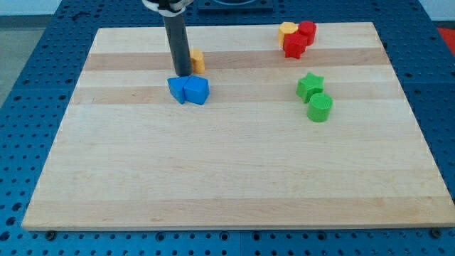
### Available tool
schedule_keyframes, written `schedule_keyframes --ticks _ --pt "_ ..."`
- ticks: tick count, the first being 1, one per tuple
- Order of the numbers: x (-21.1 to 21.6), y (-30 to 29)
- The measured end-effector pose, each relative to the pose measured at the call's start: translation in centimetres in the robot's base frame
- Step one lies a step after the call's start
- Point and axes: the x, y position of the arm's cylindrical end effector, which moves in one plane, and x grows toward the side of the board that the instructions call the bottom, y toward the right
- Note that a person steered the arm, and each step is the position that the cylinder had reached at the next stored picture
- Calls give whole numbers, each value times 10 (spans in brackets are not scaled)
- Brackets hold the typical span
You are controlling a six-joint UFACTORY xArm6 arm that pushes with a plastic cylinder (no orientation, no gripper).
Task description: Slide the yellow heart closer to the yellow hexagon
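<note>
Yellow hexagon point(287, 28) lies at the view's top right, touching two red blocks point(297, 40). My tip point(182, 74) is well apart from it toward the view's left, holding nothing, just beside the yellow heart point(197, 61) and just above two touching blue blocks point(189, 90). Green star point(309, 85) and green cylinder point(320, 107) sit right of centre on the wooden board point(227, 178).

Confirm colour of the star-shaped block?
Green star, clearest in the camera view, at the view's right.
</note>
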Motion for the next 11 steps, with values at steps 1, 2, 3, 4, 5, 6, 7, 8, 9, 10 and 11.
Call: schedule_keyframes --ticks 1,2,3,4,5,6,7,8,9,10,11 --pt "-15 -3" --pt "-31 13" --pt "-49 36" --pt "-65 62" --pt "-78 77" --pt "-102 67" --pt "-102 88" --pt "-85 110" --pt "-85 107" --pt "-85 103" --pt "-85 86"
